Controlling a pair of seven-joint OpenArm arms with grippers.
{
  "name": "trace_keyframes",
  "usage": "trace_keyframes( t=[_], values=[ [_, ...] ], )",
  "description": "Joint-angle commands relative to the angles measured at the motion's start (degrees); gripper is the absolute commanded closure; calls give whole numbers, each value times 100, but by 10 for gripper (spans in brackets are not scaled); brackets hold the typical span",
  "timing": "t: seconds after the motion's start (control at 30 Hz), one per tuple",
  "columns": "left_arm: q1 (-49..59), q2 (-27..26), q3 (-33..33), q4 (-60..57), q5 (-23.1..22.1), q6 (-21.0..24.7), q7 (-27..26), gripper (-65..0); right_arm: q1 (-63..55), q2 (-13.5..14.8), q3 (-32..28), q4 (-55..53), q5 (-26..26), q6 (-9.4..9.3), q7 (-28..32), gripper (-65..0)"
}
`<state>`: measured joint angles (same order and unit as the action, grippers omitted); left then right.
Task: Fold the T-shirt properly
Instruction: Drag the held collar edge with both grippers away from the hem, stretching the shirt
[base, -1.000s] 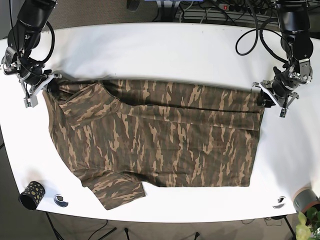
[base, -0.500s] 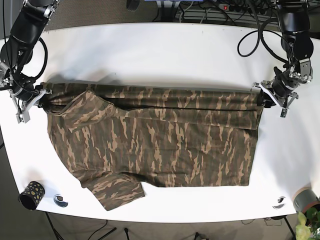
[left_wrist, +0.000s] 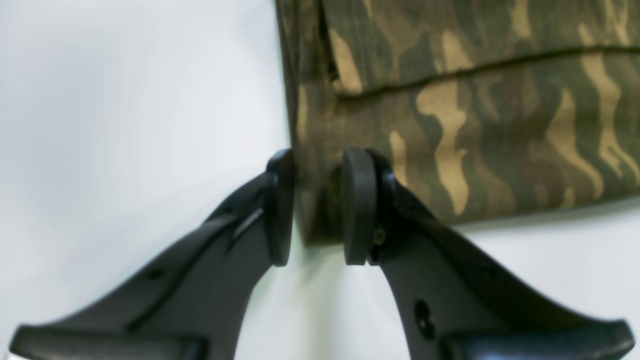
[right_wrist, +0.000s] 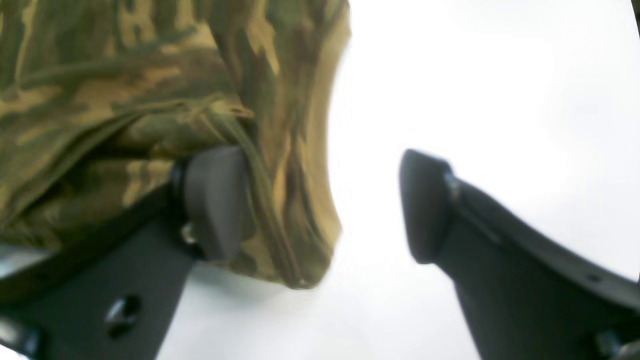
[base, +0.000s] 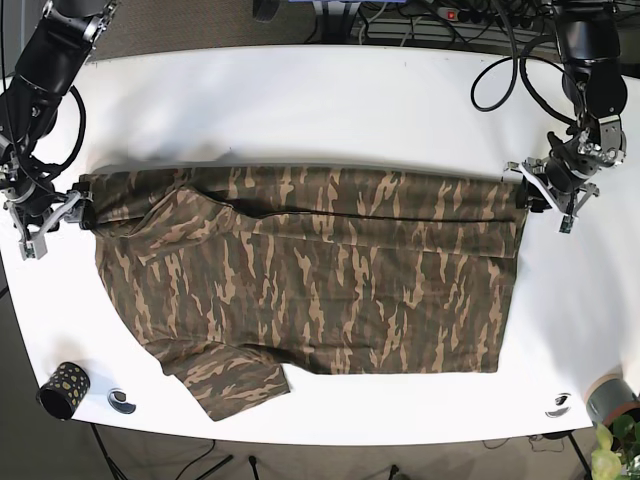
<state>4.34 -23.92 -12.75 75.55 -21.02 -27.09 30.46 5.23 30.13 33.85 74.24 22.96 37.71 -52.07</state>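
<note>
T-shirt (base: 310, 275), in a camouflage print of brown, tan and dark green, lies spread across the middle of the white table (base: 330, 100) in the base view, reaching from near the left edge of the frame to well short of the right edge. Its top edge runs as a folded band from left to right, and one sleeve (base: 235, 378) juts out at the lower left of the cloth.

At the right end of that band the left gripper (base: 537, 196) stands partly open around the corner. In the left wrist view its two black pads (left_wrist: 357, 205) stand close together with a strip of the shirt's hem loose between them, so it is not clamped on the cloth (left_wrist: 450, 100), which fills the upper right of that frame.

At the left end the right gripper (base: 55, 215) hovers above the bunched corner of the shirt. In the right wrist view its fingers (right_wrist: 215, 200) are spread wide apart: one pad is above the gathered fabric (right_wrist: 150, 100) at the left of the frame, while the other stands clear over bare table at the right.

Along the bottom of the base view lie a dark spotted cup (base: 62, 390) at the lower left, a small round object (base: 122, 402) just beside it, and another small object (base: 559, 404) at the lower right, near a potted plant (base: 612, 450) in the corner. Cables (base: 420, 20) run along the top edge.
</note>
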Motion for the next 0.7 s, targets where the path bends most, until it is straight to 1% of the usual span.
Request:
trace_keyframes(
  t=[0.0, 0.07, 0.1, 0.13, 0.23, 0.33, 0.47, 0.6, 0.67],
  values=[
    [45, -56, -399, 388, -30, 15, -88, -221, -176, 121, 426, 352, 117, 215, 78, -415],
    [72, 76, -566, 537, -30, 15, -88, -310, -370, 42, 514, 502, 240, 229, 60, -419],
    [80, 129, -646, 625, -30, 15, -88, -371, -484, 16, 514, 589, 337, 229, 43, -419],
    [80, 155, -689, 704, -30, 15, -79, -408, -545, 24, 514, 686, 416, 229, -28, -417],
    [107, 234, -795, 854, -30, 15, 88, -478, -686, -2, 532, 880, 645, 229, -256, -417],
    [107, 313, -953, 1021, -39, 6, 308, -488, -721, -20, 550, 932, 768, 229, -318, -417],
    [107, 480, -1059, 1302, -39, -29, 501, -490, -730, -55, 567, 818, 741, 229, -353, -411],
    [107, 550, -1050, 1346, -39, -442, 554, -488, -730, -116, 550, 651, 733, 229, -353, -411],
    [89, 647, -1076, 1329, -22, -530, 554, -489, -730, -134, 550, 528, 715, 229, -344, -411]
  ],
)
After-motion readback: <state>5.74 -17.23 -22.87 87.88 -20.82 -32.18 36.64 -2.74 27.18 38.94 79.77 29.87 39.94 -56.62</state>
